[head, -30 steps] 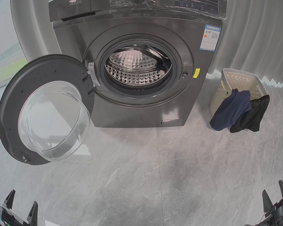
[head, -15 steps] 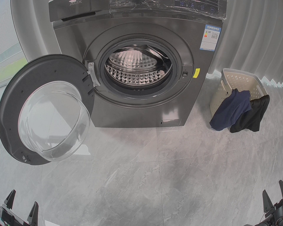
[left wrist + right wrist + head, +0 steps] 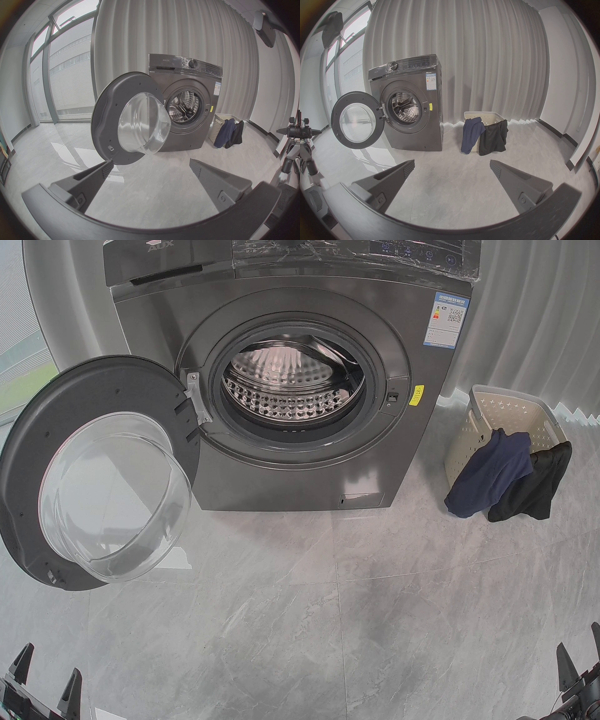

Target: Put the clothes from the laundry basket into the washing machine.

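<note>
A grey washing machine [image 3: 281,446] stands ahead with its round door [image 3: 94,471] swung open to the left and a bare steel drum [image 3: 290,384] inside. To its right a beige laundry basket [image 3: 500,412] holds a navy garment [image 3: 487,474] and a black garment [image 3: 531,484], both draped over the front rim. My left gripper [image 3: 45,672] is low at the near left, open and holding nothing. My right gripper [image 3: 581,655] is low at the near right, open too. Both are far from the basket [image 3: 487,116] and the machine [image 3: 187,106].
Grey tiled floor [image 3: 337,615] lies open between me and the machine. The open door [image 3: 131,118] juts out over the floor on the left. White curtains [image 3: 537,315] hang behind the basket, and a window [image 3: 19,352] is at the far left.
</note>
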Controlling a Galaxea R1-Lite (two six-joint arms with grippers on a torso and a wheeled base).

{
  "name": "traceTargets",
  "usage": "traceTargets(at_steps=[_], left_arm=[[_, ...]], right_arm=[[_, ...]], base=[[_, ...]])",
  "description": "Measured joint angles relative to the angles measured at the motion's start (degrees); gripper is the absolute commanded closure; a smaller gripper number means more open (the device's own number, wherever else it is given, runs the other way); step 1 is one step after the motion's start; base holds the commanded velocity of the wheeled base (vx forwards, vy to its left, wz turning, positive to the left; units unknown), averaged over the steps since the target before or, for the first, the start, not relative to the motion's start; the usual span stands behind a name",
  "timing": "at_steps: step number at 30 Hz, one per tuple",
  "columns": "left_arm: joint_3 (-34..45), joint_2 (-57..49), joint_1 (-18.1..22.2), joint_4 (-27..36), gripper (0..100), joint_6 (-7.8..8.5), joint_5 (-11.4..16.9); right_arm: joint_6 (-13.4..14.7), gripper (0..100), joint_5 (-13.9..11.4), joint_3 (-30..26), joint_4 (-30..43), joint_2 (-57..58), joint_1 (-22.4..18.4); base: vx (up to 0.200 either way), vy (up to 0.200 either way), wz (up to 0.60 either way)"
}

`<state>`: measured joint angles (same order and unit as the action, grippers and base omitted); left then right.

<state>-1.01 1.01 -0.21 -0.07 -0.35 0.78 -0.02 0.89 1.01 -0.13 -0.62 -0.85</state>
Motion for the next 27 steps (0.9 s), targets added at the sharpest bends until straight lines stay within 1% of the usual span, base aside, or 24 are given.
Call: traceTargets(at_steps=[5, 9, 12, 15, 17, 18, 19, 20, 21, 23, 24, 27], left_arm=[[0.00, 0.02, 0.05, 0.00, 0, 0.02, -0.07], [0.00, 0.00, 0.05, 0.00, 0, -0.44, -0.07], [0.00, 0.02, -0.06, 0.02, 0, 0.33, 0.15], [0.00, 0.41, -0.21, 0.07, 0, 0.40, 0.22], [0.00, 0.52, -0.23, 0.05, 0, -0.38, -0.02], [0.00, 0.46, -0.23, 0.05, 0, -1.17, -0.18], [0.00, 0.37, -0.23, 0.05, 0, -1.69, -0.27], [0.00, 0.33, -0.23, 0.05, 0, -1.88, -0.27], [0.00, 0.26, -0.21, 0.05, 0, -1.56, -0.21], [0.00, 0.17, -0.21, 0.05, 0, -0.02, 0.00], [0.00, 0.13, -0.17, 0.05, 0, 0.45, 0.11], [0.00, 0.09, -0.10, 0.00, 0, 0.43, 0.17]], right_arm=[[-0.02, 0, 0.00, 0.00, -0.02, -0.01, 0.11], [-0.11, 0, -0.07, 0.00, -0.02, -0.01, 0.15], [-0.20, 0, -0.10, 0.00, -0.02, -0.04, 0.09], [0.00, 0, -0.07, 0.00, -0.02, -0.04, -0.02], [0.12, 0, -0.05, 0.00, -0.02, -0.06, -0.05], [0.13, 0, -0.05, 0.00, -0.05, -0.06, 0.00], [0.12, 0, -0.05, 0.00, -0.05, -0.06, 0.04], [0.02, 0, -0.10, 0.00, -0.05, -0.06, 0.04], [-0.11, 0, -0.13, 0.00, -0.02, -0.09, 0.06], [-0.33, 0, -0.40, 0.00, -0.05, -0.09, 0.04], [-0.30, 0, -0.51, 0.00, -0.05, -0.09, 0.01], [-0.30, 0, -0.65, 0.00, -0.02, -0.11, -0.07]], base=[[0.000, 0.000, 0.00], [0.000, 0.000, 0.00], [0.000, 0.000, 0.00], [0.000, 0.000, 0.00], [0.000, 0.000, 0.00], [0.000, 0.000, 0.00], [0.000, -0.200, 0.00], [0.000, -0.200, 0.00], [0.000, -0.200, 0.00], [0.000, -0.200, 0.00], [0.000, -0.200, 0.00], [0.000, -0.200, 0.00]])
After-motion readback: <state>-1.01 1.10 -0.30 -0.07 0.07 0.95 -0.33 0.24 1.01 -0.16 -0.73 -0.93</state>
